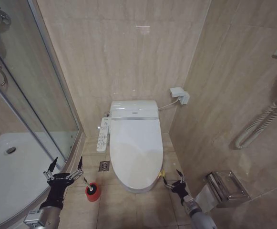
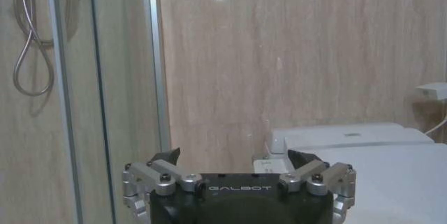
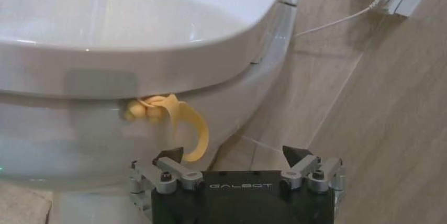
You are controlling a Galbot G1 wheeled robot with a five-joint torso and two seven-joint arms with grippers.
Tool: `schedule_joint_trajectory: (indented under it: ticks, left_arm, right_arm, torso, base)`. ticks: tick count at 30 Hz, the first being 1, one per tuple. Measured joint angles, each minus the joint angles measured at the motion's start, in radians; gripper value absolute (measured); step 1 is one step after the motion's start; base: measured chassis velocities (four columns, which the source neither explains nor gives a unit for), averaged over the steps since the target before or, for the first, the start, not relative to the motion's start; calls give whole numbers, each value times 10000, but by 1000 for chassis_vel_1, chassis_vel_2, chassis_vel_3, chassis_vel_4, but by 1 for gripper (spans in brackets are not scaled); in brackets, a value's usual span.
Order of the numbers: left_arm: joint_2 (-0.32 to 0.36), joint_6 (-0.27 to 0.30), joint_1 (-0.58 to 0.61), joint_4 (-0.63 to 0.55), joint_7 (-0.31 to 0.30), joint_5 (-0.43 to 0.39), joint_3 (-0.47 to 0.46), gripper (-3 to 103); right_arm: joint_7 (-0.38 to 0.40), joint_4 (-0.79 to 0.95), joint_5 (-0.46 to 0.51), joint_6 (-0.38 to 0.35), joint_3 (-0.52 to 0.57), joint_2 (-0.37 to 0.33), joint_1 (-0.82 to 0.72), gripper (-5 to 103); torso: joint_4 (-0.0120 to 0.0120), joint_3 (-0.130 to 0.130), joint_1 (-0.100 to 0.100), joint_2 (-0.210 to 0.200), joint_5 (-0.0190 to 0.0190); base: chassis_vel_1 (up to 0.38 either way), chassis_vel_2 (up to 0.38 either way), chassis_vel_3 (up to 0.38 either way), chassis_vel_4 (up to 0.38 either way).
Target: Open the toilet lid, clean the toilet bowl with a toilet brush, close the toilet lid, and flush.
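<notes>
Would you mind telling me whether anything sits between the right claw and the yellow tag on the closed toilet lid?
Nothing visible does. The right claw is open just below and in front of the yellow tag, which hangs from the rim of the toilet lid, with only open air between them.

Head view: high, facing forward and down, toilet lid (image 1: 135, 148) at frame centre, far off. Left wrist view: low, level, toward the back wall. Right wrist view: close beside the lid (image 3: 133, 12); all three share it.
</notes>
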Motion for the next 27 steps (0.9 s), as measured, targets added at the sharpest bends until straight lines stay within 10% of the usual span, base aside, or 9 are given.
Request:
schedule_joint_trajectory:
  ticks: [27]
  left_arm:
    - [0,0,0,0,0,0,0,100]
  right_arm:
    - [-424,519,-174,376,-363,-314,-386,93]
  torso:
    - [0,0,0,0,0]
  base:
    - [0,0,0,0]
